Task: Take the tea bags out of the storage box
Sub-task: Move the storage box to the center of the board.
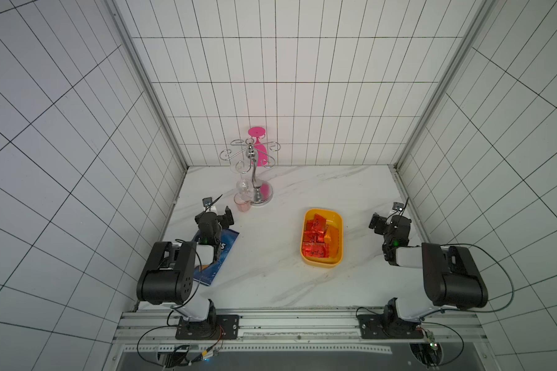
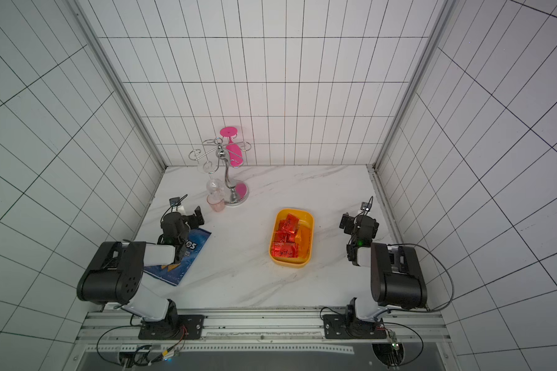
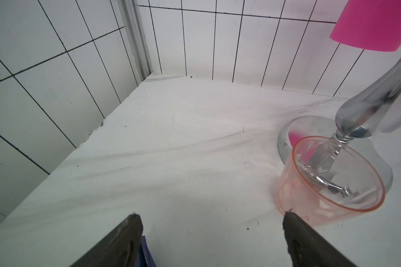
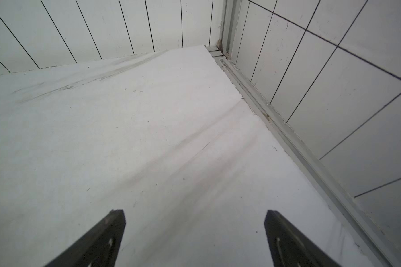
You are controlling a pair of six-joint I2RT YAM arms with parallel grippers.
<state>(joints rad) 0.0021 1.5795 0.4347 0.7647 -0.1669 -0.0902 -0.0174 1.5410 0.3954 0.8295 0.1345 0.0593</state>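
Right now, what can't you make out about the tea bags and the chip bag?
The tea bags, both top views: overlapping in the storage box; count and writing too small.
The chip bag, both top views: partly covered by the left arm.
Wrist views: storage box outside both.

Bare tabletop rings the storage box; the glass rack and chip bag lie well apart.

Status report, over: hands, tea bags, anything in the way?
Left hand open, empty; right hand open, empty. Tea bags inside storage box, untouched. Nothing between right hand and box; pink cup beside left hand.
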